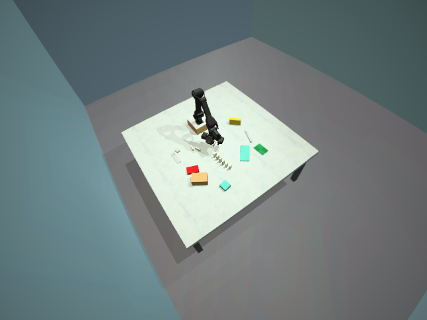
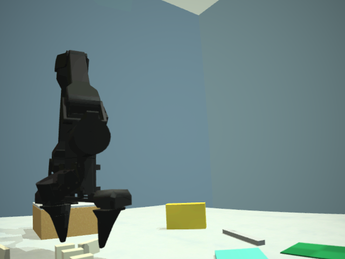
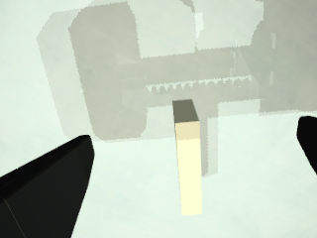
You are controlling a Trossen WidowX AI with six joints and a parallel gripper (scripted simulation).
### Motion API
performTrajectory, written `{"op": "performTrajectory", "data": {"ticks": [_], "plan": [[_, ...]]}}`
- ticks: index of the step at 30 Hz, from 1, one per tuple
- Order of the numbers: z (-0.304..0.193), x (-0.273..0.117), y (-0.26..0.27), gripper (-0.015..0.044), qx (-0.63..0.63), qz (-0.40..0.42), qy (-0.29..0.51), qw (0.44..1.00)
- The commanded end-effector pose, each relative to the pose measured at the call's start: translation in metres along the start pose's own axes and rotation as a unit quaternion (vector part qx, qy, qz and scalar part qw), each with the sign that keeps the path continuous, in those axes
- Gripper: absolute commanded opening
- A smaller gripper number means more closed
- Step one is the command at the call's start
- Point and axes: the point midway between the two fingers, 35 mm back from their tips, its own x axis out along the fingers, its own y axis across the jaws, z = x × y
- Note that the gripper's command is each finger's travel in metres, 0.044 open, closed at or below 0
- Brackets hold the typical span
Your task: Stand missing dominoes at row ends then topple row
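Observation:
My gripper (image 1: pixel 214 141) (image 2: pixel 82 244) (image 3: pixel 194 136) is wide open and empty, pointing down above the table. A loose cream domino (image 2: pixel 93 246) (image 3: pixel 189 174) is below and between the fingers in the wrist view, with space on both sides. How high the fingertips are above it is hard to tell. A row of several standing dominoes (image 1: pixel 223 163) runs diagonally near the middle of the table in the top view, in front of the gripper; part shows low in the exterior view. Two more loose dominoes, one (image 1: pixel 191 147) beside the other (image 1: pixel 197 149), are left of the gripper.
The arm's wooden base (image 1: pixel 199 129) is behind. A yellow block (image 1: pixel 235 121) (image 2: pixel 186 216), grey bar (image 1: pixel 248 136), turquoise slab (image 1: pixel 245 153) and green sheet (image 1: pixel 261 149) are to the right. A red piece (image 1: pixel 192 169), orange block (image 1: pixel 199 178) and small turquoise piece (image 1: pixel 225 185) are in front.

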Motion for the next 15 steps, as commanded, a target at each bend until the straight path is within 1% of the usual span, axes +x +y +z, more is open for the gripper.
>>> {"op": "performTrajectory", "data": {"ticks": [1,9,15], "plan": [[0.001,0.004,0.002,0.0440,0.002,0.006,-0.004,1.000],[0.001,0.017,0.002,0.0440,0.002,0.006,-0.004,1.000],[0.001,0.018,0.002,0.0440,0.002,0.006,-0.003,1.000]]}}
